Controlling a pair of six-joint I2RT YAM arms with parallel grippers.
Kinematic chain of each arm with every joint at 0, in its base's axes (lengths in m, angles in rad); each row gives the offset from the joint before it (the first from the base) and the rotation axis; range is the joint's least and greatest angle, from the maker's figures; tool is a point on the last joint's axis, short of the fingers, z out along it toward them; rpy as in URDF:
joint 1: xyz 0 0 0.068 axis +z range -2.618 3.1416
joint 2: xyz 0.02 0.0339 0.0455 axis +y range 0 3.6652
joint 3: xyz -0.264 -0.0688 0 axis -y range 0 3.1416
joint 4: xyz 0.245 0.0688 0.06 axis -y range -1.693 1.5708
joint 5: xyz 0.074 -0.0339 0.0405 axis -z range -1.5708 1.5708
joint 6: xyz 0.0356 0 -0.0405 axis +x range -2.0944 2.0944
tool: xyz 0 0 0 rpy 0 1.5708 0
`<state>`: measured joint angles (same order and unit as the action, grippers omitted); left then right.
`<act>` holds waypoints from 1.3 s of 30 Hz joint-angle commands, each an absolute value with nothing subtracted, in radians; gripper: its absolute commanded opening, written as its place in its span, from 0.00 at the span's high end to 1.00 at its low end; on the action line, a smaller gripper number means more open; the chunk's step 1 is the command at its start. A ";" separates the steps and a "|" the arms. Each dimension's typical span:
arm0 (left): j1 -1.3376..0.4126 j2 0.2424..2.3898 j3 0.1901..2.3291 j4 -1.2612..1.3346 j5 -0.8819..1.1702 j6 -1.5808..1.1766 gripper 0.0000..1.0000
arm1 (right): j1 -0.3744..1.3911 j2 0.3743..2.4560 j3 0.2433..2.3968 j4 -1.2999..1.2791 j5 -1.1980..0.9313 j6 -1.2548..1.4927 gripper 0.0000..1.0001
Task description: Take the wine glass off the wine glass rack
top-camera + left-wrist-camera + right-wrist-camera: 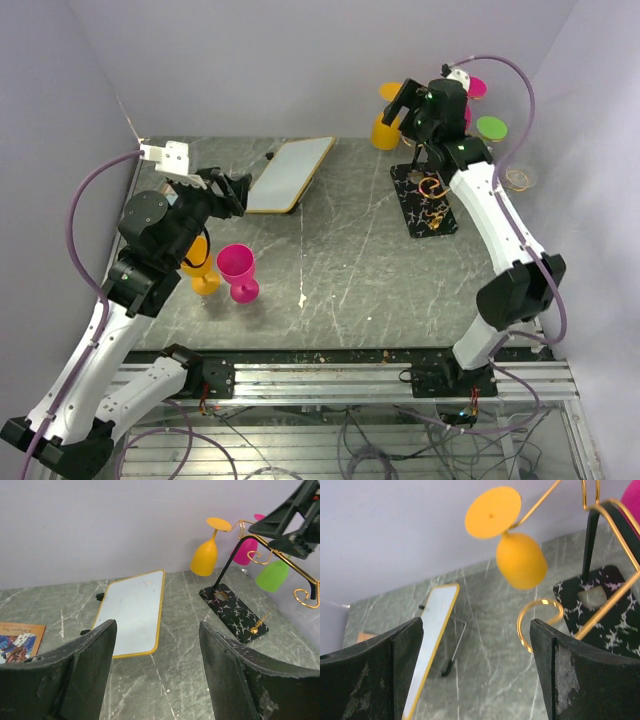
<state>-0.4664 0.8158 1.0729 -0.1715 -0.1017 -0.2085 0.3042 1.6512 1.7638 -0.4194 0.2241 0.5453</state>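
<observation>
The wine glass rack stands at the back right on its black veined base [425,200], with gold wire arms. An orange wine glass [386,128] hangs upside down from it, as do a pink one [475,90] and a green one [491,127]. My right gripper [405,105] is open and empty, raised just beside the hanging orange glass [520,560], which shows ahead of and above its fingers [555,670]. My left gripper [235,192] is open and empty over the left of the table. In its view the rack base [235,612] and the orange glass [205,555] lie far ahead.
A pink wine glass [238,272] and an orange one [203,270] stand upright on the table under my left arm. A yellow-rimmed whiteboard [290,172] leans on its stand at the back middle. A colourful card [20,640] lies at the left. Walls close off the back and sides.
</observation>
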 commanded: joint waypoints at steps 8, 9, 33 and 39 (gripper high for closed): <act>-0.427 0.811 1.063 -0.111 -0.012 -0.232 0.23 | 0.263 1.933 2.030 -0.259 0.297 0.498 0.17; -0.427 0.811 1.063 -0.113 -0.011 -0.233 0.22 | 0.257 1.955 2.047 -0.249 0.287 0.499 0.18; -0.440 0.827 1.064 -0.116 -0.017 -0.225 0.22 | 0.136 2.176 2.196 -0.099 0.078 0.567 0.36; -0.440 0.827 1.063 -0.117 -0.018 -0.225 0.22 | 0.117 2.204 2.207 -0.114 0.008 0.623 0.46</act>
